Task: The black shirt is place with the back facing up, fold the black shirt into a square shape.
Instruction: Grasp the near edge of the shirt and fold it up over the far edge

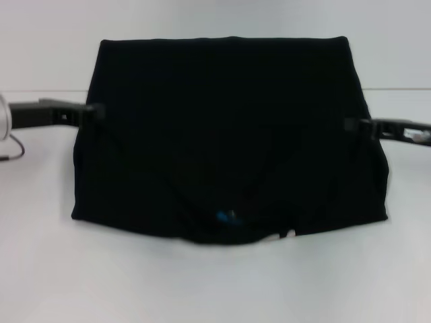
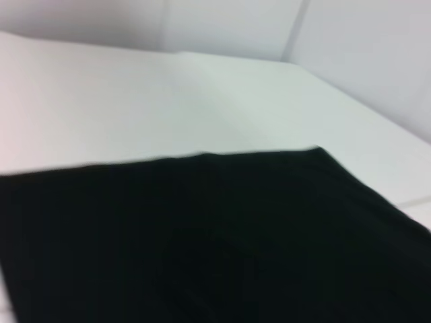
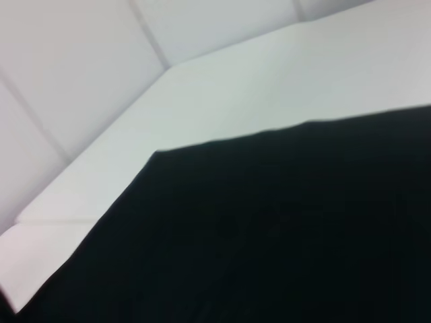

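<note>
The black shirt [image 1: 229, 134] lies spread across the middle of the white table [image 1: 215, 282], far wider than the grippers. Its collar end faces me, with a blue tag [image 1: 225, 216] and a bit of white [image 1: 287, 234] at the near edge. My left gripper [image 1: 96, 112] is at the shirt's left edge and my right gripper [image 1: 351, 126] is at its right edge. Each seems to pinch the cloth, whose side edges kink at those points. The fingertips merge with the dark cloth. Both wrist views show black cloth [image 2: 215, 242] [image 3: 283, 235] close below, with a straight far edge.
A white rounded part of my left arm, with a dark cable [image 1: 8, 145], shows at the far left edge of the head view. The table's back edge meets a pale wall [image 1: 215, 17]. White tabletop [image 1: 215, 282] lies in front of the shirt.
</note>
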